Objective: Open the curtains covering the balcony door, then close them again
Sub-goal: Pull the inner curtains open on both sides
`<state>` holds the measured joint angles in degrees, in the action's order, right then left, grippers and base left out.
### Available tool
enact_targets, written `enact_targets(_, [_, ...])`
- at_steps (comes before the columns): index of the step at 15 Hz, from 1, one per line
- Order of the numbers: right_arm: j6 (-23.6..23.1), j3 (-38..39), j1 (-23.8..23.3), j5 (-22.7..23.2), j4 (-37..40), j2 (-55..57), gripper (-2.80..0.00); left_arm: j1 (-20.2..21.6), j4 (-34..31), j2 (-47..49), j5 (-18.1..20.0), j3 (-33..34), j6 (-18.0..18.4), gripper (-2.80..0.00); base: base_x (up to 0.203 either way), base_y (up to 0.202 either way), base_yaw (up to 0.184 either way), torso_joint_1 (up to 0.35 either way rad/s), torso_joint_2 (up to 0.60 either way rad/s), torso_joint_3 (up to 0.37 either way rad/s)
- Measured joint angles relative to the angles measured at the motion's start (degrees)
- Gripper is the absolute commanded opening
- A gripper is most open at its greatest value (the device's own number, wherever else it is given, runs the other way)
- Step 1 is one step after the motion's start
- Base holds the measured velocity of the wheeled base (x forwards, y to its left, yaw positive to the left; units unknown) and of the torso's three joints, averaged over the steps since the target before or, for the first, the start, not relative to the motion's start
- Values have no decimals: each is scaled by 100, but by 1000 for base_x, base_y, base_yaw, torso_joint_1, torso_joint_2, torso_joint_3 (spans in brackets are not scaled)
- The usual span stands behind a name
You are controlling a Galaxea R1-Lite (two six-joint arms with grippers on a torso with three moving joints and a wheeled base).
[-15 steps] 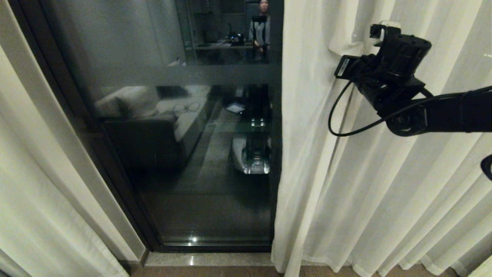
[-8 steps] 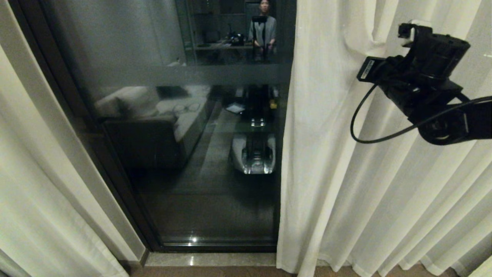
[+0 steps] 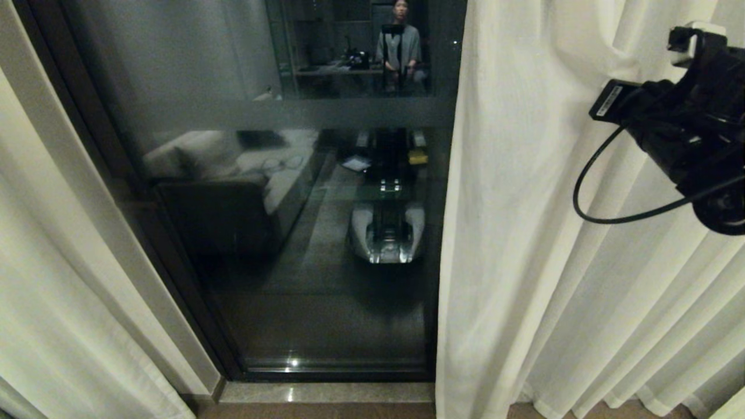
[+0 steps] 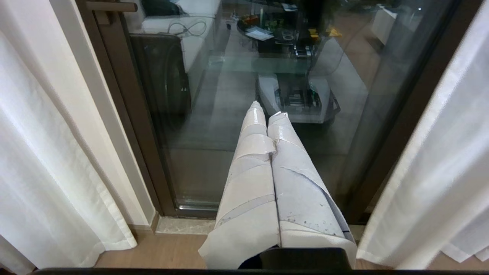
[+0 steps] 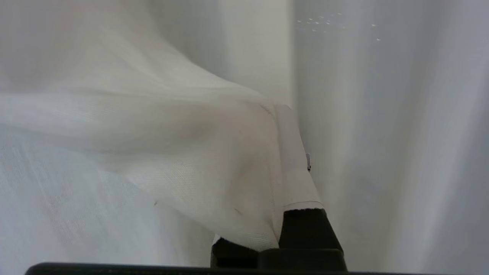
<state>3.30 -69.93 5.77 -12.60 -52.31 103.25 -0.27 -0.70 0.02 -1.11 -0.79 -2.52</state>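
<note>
Opening step: right gripper (image 5: 282,168), upper right of head view, is clenching and drawing the curtains (image 3: 524,233) off the balcony door (image 3: 279,233); further rightward pull probably needed.

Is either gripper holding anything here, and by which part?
The right gripper pinches a fold of the right curtain partway up; the left gripper is shut, holding nothing.

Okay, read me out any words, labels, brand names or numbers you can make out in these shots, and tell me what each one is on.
Nothing here can be read.
A small white sticker sits on the black wrist of the right arm in the head view; its print is too small to read.
The curtains, the balcony door and the taped left gripper carry no writing.
</note>
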Motion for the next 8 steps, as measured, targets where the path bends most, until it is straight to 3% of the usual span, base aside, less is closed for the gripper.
enact_targets(8, [-24,635,-225,374,-127,-425,-280,0,1,0,0,0,0,-280,0,0,0,0,0,0])
